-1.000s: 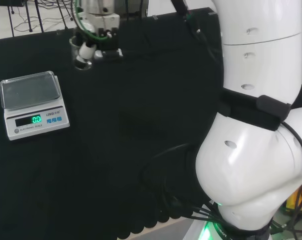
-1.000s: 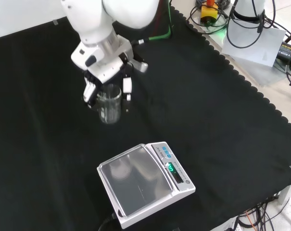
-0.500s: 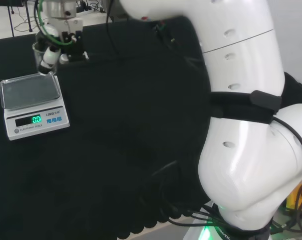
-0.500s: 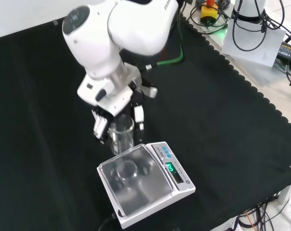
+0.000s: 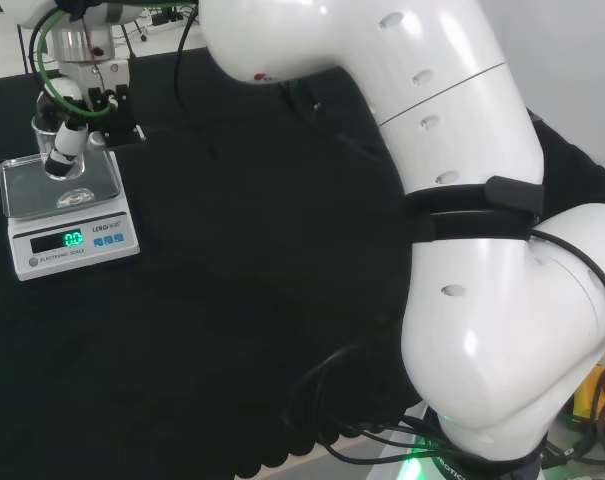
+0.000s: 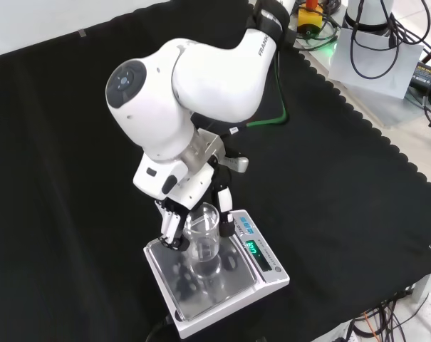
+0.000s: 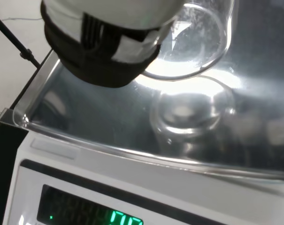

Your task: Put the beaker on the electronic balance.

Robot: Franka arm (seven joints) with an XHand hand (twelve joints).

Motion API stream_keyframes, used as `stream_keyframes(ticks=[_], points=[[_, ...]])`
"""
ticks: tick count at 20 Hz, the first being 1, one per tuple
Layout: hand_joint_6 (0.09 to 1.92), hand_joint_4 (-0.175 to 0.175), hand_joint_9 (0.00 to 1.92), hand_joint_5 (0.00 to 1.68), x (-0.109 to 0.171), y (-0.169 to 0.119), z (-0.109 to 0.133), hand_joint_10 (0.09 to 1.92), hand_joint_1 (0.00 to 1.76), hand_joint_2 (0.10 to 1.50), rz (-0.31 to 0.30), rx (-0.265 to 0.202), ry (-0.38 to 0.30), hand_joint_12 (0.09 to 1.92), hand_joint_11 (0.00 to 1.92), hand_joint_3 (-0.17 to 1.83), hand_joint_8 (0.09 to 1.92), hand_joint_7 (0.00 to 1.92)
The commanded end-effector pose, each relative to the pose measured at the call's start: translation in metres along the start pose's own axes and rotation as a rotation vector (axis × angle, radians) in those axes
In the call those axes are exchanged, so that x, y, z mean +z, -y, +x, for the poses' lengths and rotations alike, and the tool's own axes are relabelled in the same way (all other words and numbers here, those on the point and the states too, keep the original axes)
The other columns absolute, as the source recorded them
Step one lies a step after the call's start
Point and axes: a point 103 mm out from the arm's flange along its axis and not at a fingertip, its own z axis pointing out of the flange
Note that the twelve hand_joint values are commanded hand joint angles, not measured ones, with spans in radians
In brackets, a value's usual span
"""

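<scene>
Currently, at the far left of the head view, the electronic balance (image 5: 67, 215) sits on the black cloth (image 5: 262, 260), its steel pan (image 5: 22, 190) toward the back and its lit green display facing the camera. Above the pan the hand (image 5: 70, 130) holds the beaker (image 5: 52, 150), a clear glass vessel, upright, with fingers curled round its wall (one white fingertip lies across the glass on the side toward the camera). To the right, the arm (image 5: 462, 250) takes up most of that view. In the front view, from left: the hand (image 6: 174, 214) comes down from the large white link, fingers (image 6: 171, 226) on the left of the beaker (image 6: 203, 239) and another on its right, closed on the glass. The beaker stands over the middle of the pan (image 6: 176, 281) of the balance (image 6: 215, 281); whether its base touches the steel I cannot tell. In the wrist view the beaker's base (image 7: 198, 42) is close and large above its reflection in the pan (image 7: 85, 112), beside the black and white of the hand (image 7: 104, 42).
</scene>
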Motion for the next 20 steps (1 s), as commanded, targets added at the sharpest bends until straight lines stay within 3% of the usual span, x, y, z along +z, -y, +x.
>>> stream_keyframes(ticks=[1, 12, 15, 17, 20], points=[[1.31, -0.175, 1.16, 0.78, 0.016, -0.004, -0.001, 1.06, 1.22, 1.19, 0.039, 0.006, 0.006, 0.84, 1.36, 0.04, 1.32, 0.82], [1.31, -0.175, 1.16, 0.78, 0.027, -0.011, -0.01, 1.05, 1.22, 1.19, 0.068, 0.01, -0.002, 0.84, 1.38, 0.04, 1.32, 0.82], [1.36, -0.146, 1.16, 0.5, 0.027, -0.011, -0.011, 0.92, 1.16, 1.11, 0.08, 0.002, 0.002, 0.88, 1.31, -0.11, 1.31, 0.81], [0.99, -0.093, 1.02, 0.22, 0.026, -0.009, -0.011, 0.84, 1.04, 1.0, 0.065, -0.006, -0.002, 1.05, 1.05, -0.16, 1.21, 0.64], [0.41, -0.017, 0.67, 0.05, 0.021, -0.006, -0.011, 0.85, 0.85, 0.89, 0.037, -0.024, 0.002, 1.36, 0.56, -0.17, 1.07, 0.31]])
